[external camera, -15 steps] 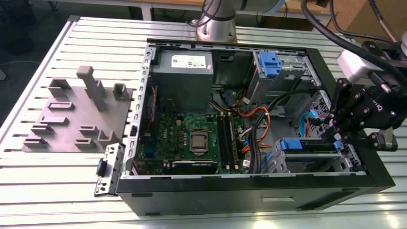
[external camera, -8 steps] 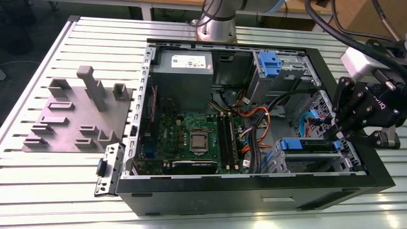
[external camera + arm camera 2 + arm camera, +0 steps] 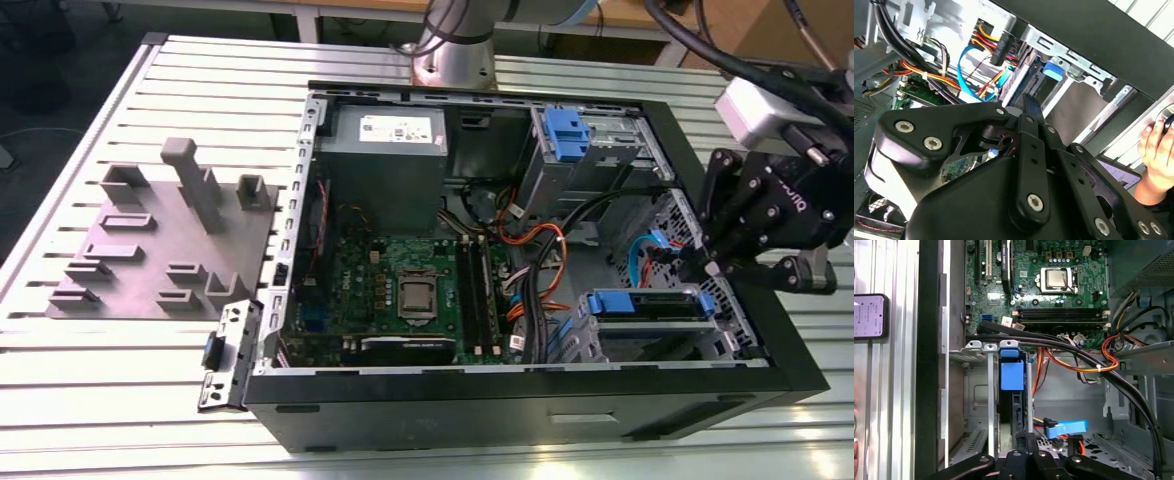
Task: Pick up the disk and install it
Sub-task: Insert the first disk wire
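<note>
We find the disk (image 3: 647, 303) sitting in the drive bay (image 3: 731, 330) at the corner of the open computer case (image 3: 534, 400). Its blue carrier faces outward, likely so the bay rails hold it. The gripper (image 3: 694, 268) hovers with its fingers together, gripping nothing. In the exterior view the disk lies just beside it, at its eight o'clock.

High exterior; wrist views inside case (image 3: 534, 395)

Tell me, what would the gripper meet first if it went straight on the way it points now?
Most likely the disk, standing edge-on just ahead of the gripper, though depth is unclear.
</note>
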{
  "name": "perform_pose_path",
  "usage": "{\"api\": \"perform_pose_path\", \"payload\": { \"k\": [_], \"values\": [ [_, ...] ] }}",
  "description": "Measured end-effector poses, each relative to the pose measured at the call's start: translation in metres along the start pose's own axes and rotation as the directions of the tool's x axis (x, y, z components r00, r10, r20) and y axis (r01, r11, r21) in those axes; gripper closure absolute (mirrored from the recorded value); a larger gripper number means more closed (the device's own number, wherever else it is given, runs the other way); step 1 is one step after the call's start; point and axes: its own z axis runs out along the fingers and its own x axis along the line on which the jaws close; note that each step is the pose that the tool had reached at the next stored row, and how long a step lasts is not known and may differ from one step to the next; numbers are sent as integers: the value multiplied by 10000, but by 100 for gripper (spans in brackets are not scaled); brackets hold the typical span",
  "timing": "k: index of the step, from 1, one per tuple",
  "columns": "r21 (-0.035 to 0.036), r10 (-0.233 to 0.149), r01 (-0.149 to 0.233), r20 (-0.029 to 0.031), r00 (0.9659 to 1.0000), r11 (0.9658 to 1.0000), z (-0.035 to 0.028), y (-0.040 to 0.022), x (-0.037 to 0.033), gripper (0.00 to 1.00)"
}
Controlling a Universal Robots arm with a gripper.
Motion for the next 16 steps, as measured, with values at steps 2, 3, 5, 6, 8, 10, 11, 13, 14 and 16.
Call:
{"api": "perform_pose_path", "payload": {
  "k": [2, 3, 5, 6, 8, 10, 11, 13, 14, 16],
  "values": [
    [-17, 1, -1, -9, 10000, 10000, -5, -10, -36, 89],
    [-34, 1, -1, -15, 10000, 10000, -6, -19, -53, 89],
    [-83, 3, -3, -22, 10000, 10000, -9, -54, -75, 89],
    [-109, 3, -3, -24, 10000, 9999, -11, -76, -82, 89],
    [-169, 3, -3, -27, 10000, 9999, -14, -116, -97, 89],
    [-223, 3, -3, -28, 10000, 9998, -16, -129, -111, 89],
    [-247, 3, -4, -28, 10000, 9997, -16, -131, -124, 89],
    [-290, 3, -4, -31, 10000, 9996, -16, -134, -156, 89],
    [-312, 3, -4, -30, 10000, 9995, -15, -134, -174, 89],
    [-361, 3, -4, -33, 10000, 9993, -15, -135, -207, 89]
  ]
}}
